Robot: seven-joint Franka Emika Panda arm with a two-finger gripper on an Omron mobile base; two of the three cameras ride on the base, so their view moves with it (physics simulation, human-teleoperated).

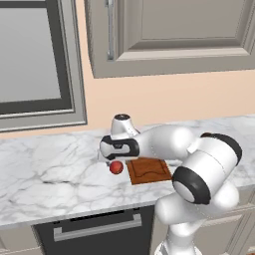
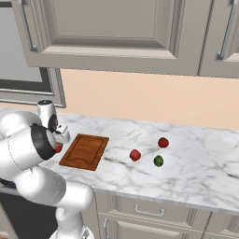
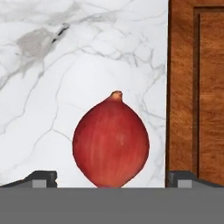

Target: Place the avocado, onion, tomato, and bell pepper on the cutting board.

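A red onion (image 3: 110, 140) lies on the marble counter just left of the reddish-brown cutting board (image 1: 148, 171), which carries nothing. My gripper (image 3: 112, 178) hangs right over the onion (image 1: 116, 167), open, with one fingertip (image 3: 41, 177) on each side and a gap between each tip and the skin. In the right base view the onion (image 2: 58, 147) peeks out beside the hand, next to the board (image 2: 85, 151). The green avocado (image 2: 158, 161) sits far to the right of the board. Two red round items (image 2: 135, 155) (image 2: 163, 142) lie near it; I cannot tell which is the tomato and which the bell pepper.
The counter front edge (image 1: 74, 211) runs close below the board, with a dark appliance front (image 1: 94, 231) under it. Wall cabinets (image 2: 116, 32) hang above, and a window (image 1: 30, 60) sits at the back left. My arm's elbow (image 1: 204, 167) looms over the board's right side.
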